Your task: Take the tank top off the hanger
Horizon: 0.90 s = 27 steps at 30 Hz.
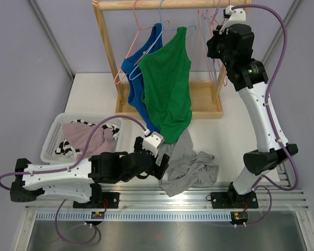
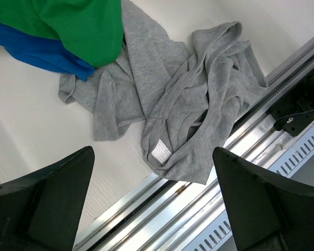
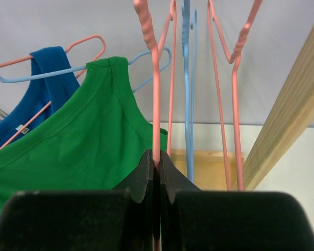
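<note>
- Left end effector (image 2: 153,157): spread and holding nothing. The grey tank top (image 2: 188,110) lies crumpled on the worktop (image 2: 31,120) directly beneath it.
- Green tank top (image 3: 89,130): hangs on a light-blue hanger (image 3: 42,74), left of the right end effector.
- Right end effector (image 3: 157,162): pinching a bare pink hanger (image 3: 153,78). This is probably best held steady, with the wire centred in the grip.
</note>
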### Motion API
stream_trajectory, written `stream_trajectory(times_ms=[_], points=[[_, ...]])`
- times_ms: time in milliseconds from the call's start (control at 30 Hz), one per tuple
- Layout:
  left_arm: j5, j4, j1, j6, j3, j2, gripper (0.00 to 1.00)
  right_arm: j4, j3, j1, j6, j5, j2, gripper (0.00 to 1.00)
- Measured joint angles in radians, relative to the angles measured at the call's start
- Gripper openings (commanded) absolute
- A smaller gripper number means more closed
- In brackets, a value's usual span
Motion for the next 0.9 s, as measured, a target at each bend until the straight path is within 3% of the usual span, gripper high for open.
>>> stream_trajectory(times_ms=[267, 433, 500, 533, 633, 667, 900], points=[[0.003, 0.048, -0.018, 0.002, 0.022, 0.156, 0.99, -0.079, 0.082, -0.032, -0.006, -0.024, 0.091, 0.06], [0.026, 0.107, -0.025, 0.008, 0.055, 0.309, 0.99, -0.104, 0.089, -0.049, -0.003, -0.047, 0.09, 0.53], [0.035, 0.137, -0.025, 0.012, 0.072, 0.364, 0.99, -0.107, 0.086, -0.05, 0.001, -0.065, 0.078, 0.65], [0.04, 0.15, -0.026, 0.013, 0.081, 0.393, 0.99, -0.106, 0.072, -0.05, 0.005, -0.077, 0.064, 0.83], [0.054, 0.182, -0.026, 0.019, 0.106, 0.474, 0.99, -0.109, 0.005, -0.05, 0.021, -0.118, -0.015, 0.9], [0.06, 0.196, -0.026, 0.021, 0.114, 0.502, 0.99, -0.111, -0.016, -0.05, 0.026, -0.132, -0.049, 0.99], [0.103, 0.265, -0.027, 0.026, 0.161, 0.719, 0.99, -0.105, -0.245, -0.05, 0.066, -0.2, -0.428, 0.99]])
